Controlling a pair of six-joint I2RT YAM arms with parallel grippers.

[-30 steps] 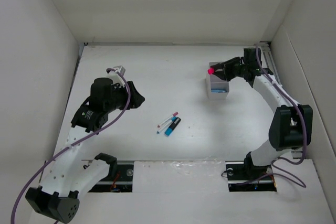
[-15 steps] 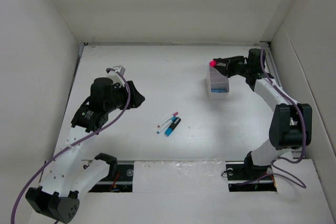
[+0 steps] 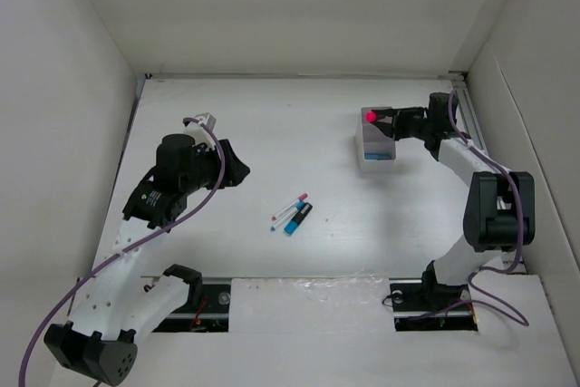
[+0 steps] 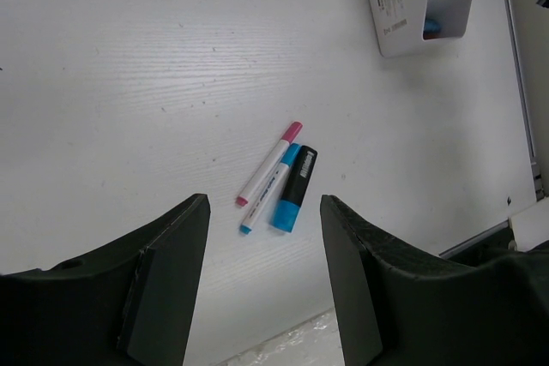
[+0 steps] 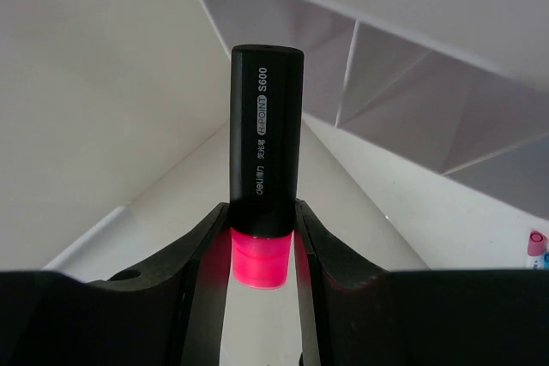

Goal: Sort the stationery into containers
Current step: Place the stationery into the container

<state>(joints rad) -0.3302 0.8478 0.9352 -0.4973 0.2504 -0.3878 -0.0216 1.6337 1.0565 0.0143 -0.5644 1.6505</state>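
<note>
Stationery shows in two places from above. Three pieces lie side by side on the table (image 3: 272, 124): two thin white pens (image 3: 288, 207) and one stubby blue marker (image 3: 298, 218), well apart from the single box (image 3: 365, 147). A fourth piece, one pink marker (image 3: 371, 118), is clamped in the right gripper (image 3: 384, 119) at the box's far end. The left gripper (image 3: 237, 170) is empty.

From the left wrist, its two matte black fingers (image 4: 163, 272) stand apart. Beyond them one pen is pink-tipped and one blue-tipped. The box bears a label (image 4: 392, 8) and holds one blue piece (image 4: 431, 27).

From the right wrist, two fingers pinch the pink marker's glossy end. Its smooth black barrel points at the white box's thin dividers (image 5: 347, 75).
</note>
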